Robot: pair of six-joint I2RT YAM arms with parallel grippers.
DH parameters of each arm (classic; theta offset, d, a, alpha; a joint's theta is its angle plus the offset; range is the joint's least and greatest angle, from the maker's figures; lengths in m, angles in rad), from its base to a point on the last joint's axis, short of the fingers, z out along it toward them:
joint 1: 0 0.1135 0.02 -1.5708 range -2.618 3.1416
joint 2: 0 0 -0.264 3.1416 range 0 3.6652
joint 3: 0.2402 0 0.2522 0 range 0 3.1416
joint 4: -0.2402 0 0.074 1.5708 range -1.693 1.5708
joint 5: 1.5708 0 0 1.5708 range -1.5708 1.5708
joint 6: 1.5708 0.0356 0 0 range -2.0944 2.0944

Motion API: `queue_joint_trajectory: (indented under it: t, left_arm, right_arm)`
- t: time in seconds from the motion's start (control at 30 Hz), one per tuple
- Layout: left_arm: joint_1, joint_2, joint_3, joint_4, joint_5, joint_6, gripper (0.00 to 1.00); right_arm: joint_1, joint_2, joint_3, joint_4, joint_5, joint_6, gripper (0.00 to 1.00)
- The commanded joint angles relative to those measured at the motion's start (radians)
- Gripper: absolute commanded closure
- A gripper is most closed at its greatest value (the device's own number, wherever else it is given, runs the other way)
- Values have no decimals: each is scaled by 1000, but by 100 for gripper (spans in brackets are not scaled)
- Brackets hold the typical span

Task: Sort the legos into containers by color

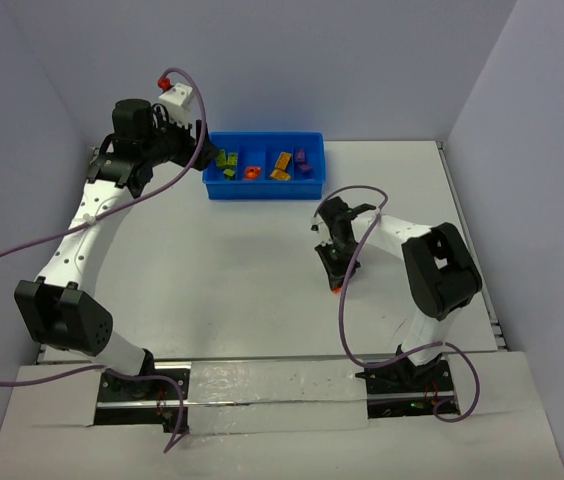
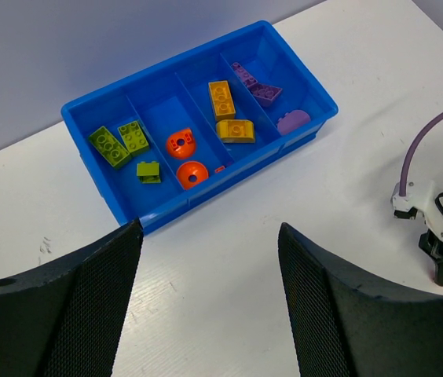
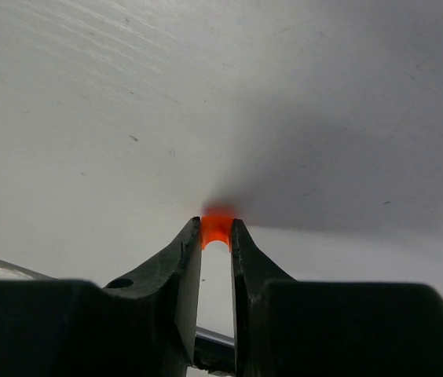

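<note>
Right tool (image 3: 216, 238) clamped on a small orange brick (image 3: 217, 222) down at the worktop (image 1: 242, 270), well short of the blue bin (image 1: 262, 191). Left tool (image 2: 206, 298) spread, empty, left of the bin. The other bricks (image 2: 223, 100) sit colour-sorted in its compartments, so this looks like the last one.

A bright blue rectangular plastic bin (image 2: 241, 166) holds, compartment by compartment, three olive-green bricks (image 2: 119, 141), two orange-red domed pieces (image 2: 181, 144), two yellow-orange bricks (image 2: 222, 100) and purple bricks (image 2: 254, 85). Well apart from it, a small translucent orange-red piece (image 3: 216, 226) sits pinched in the right gripper (image 3: 216, 239).
</note>
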Motion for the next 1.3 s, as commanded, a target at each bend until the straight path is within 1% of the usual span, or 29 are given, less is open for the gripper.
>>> queue_joint_trajectory:
  t: [0.0, 0.03, 0.13, 0.17, 0.3, 0.4, 0.5, 0.57, 0.67, 0.73, 0.87, 0.93, 1.03, 1.17, 1.27]
  left_arm:
    - [15, -19, 4, 27, 7, -12, 22]
    - [21, -21, 2, 26, 9, -17, 18]
    - [51, -35, -2, 30, 27, -39, 3]
    - [62, -41, -4, 32, 36, -67, 1]
    - [98, -49, 0, 34, 59, -91, 1]
    - [120, -46, 6, 33, 67, -99, 1]
    - [130, -41, 6, 40, 70, -104, 1]
    - [133, -38, 4, 50, 70, -108, 1]
    - [141, -37, -15, 74, 64, -118, 1]
    - [147, -32, -25, 83, 68, -123, 1]
    - [156, -16, -29, 94, 71, -130, 1]
    - [164, -9, -26, 100, 76, -138, 1]
    - [168, 0, -21, 108, 80, -145, 1]
    - [171, 9, -14, 113, 77, -141, 1]
    - [174, 16, -10, 112, 73, -138, 1]
  right_arm:
    - [6, -71, 159, 5, -34, -19, 100]
    - [6, -71, 214, 4, -34, -20, 100]
    - [6, -34, 396, -2, -31, -43, 100]
    - [6, -9, 465, 0, -25, -53, 100]
    - [6, 107, 705, 17, 2, -58, 100]
    - [6, 220, 949, 45, 12, -39, 100]
    - [7, 363, 1117, 84, 10, 7, 100]
    - [7, 411, 1184, 148, 16, 28, 100]
    - [14, 491, 1238, 281, 18, 69, 100]
    - [22, 512, 1250, 335, 16, 77, 100]
    - [47, 538, 1202, 517, 17, 65, 100]
    - [54, 571, 1211, 585, 16, 73, 100]
    - [62, 638, 1269, 630, 19, 101, 100]
    - [65, 681, 1251, 725, 40, 158, 100]
    - [69, 732, 1298, 737, 32, 192, 99]
